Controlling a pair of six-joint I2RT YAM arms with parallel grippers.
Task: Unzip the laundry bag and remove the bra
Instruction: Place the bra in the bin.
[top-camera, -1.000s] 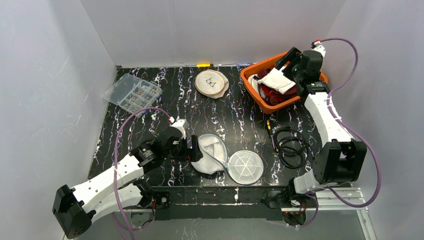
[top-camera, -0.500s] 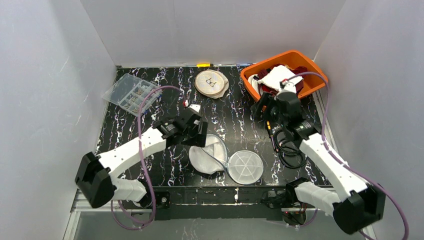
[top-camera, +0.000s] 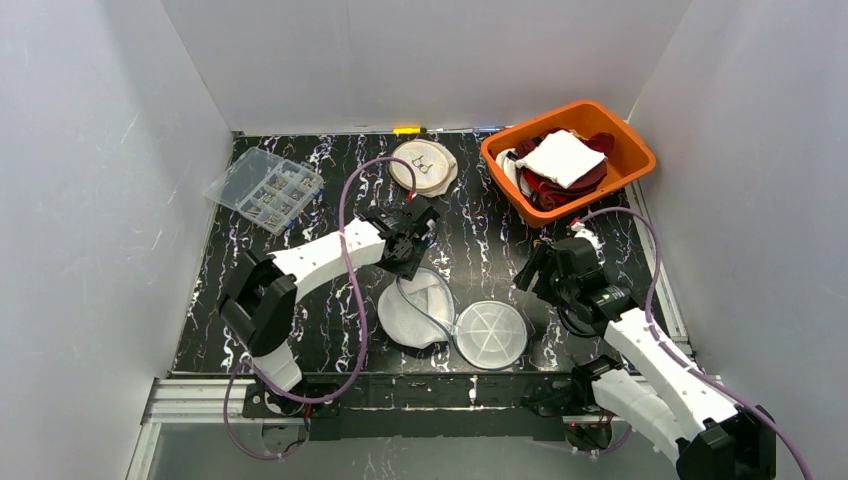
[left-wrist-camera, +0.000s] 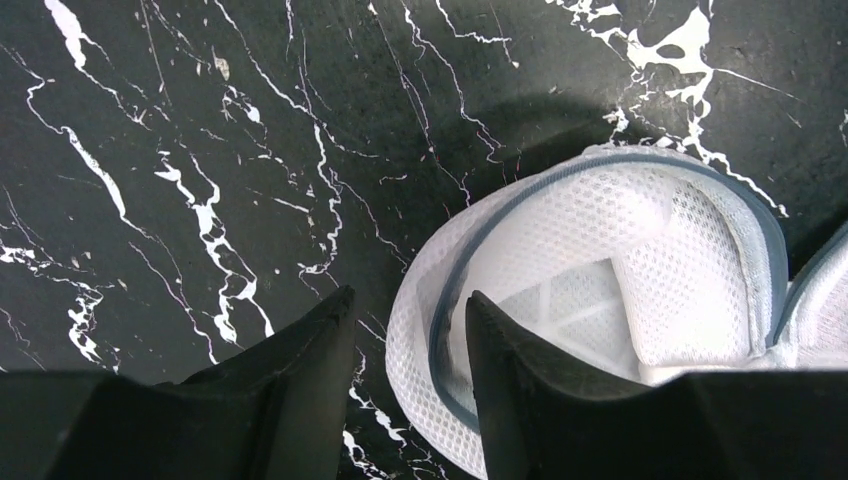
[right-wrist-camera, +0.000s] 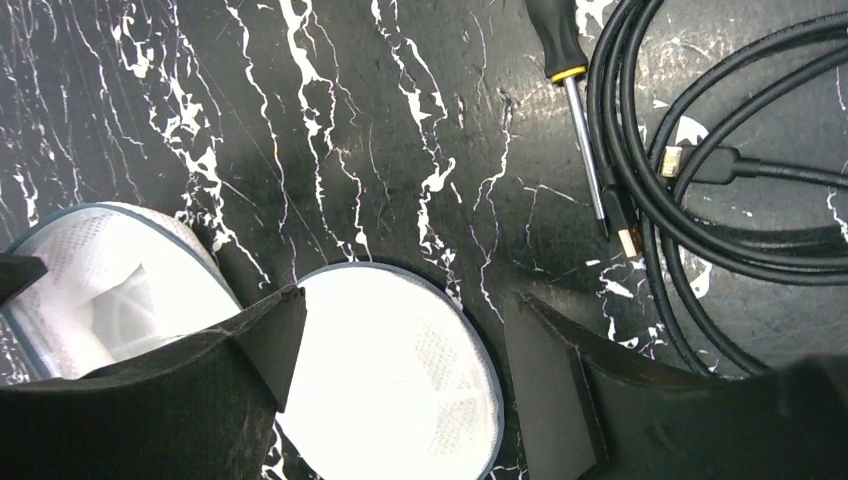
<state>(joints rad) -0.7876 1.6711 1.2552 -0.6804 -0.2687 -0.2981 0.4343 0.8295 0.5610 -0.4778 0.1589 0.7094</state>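
The white mesh laundry bag (top-camera: 418, 308) lies unzipped near the front of the table, its round lid (top-camera: 490, 333) flat beside it. No bra shows inside it. A white padded piece (top-camera: 560, 158), possibly the bra, lies on dark red clothes in the orange bin (top-camera: 632, 150). My left gripper (top-camera: 413, 243) is open and empty over the bag's far rim. In the left wrist view (left-wrist-camera: 405, 305) the bag's rim (left-wrist-camera: 620, 230) runs under the fingers. My right gripper (top-camera: 533, 277) is open and empty. In the right wrist view (right-wrist-camera: 400, 300) it hangs over the lid (right-wrist-camera: 390, 390).
A screwdriver (top-camera: 540, 256) and a coiled black cable (top-camera: 580, 290) lie under the right arm. A round beige pouch (top-camera: 423, 166) sits at the back centre. A clear compartment box (top-camera: 265, 188) is at the back left.
The right arm has left the orange bin and come down near the lid, with the white piece left in the bin. The left arm has swung from the bag's left side to its far rim.
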